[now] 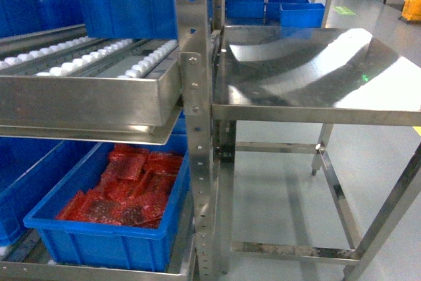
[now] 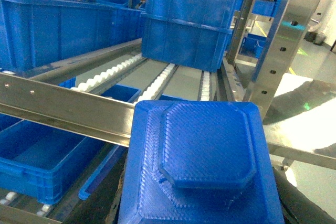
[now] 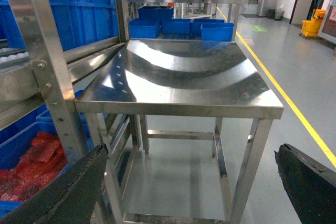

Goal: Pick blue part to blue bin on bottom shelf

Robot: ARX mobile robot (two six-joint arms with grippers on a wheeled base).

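On the left, in our left wrist view, the blue part (image 2: 202,169), a flat stepped block with an octagonal raised face, fills the lower foreground right at our left gripper (image 2: 199,211); dark finger pads (image 2: 302,205) show at its right and lower-left edges, so the jaws appear clenched on it from either side. It hangs in front of the steel rail (image 2: 68,108) of the rack, with roller tracks (image 2: 113,74) and stacked blue crates (image 2: 189,19) behind. Below that rail, on the bottom shelf (image 2: 21,214), sits an open blue bin (image 2: 42,158), lower and to the left of the part. In the head view another blue bin holding red packets (image 1: 128,189) stands on the bottom tier. To the right is the steel table (image 1: 316,70). Our right gripper (image 3: 194,192) is released, its dark fingers (image 3: 307,179) spread wide apart with nothing between them
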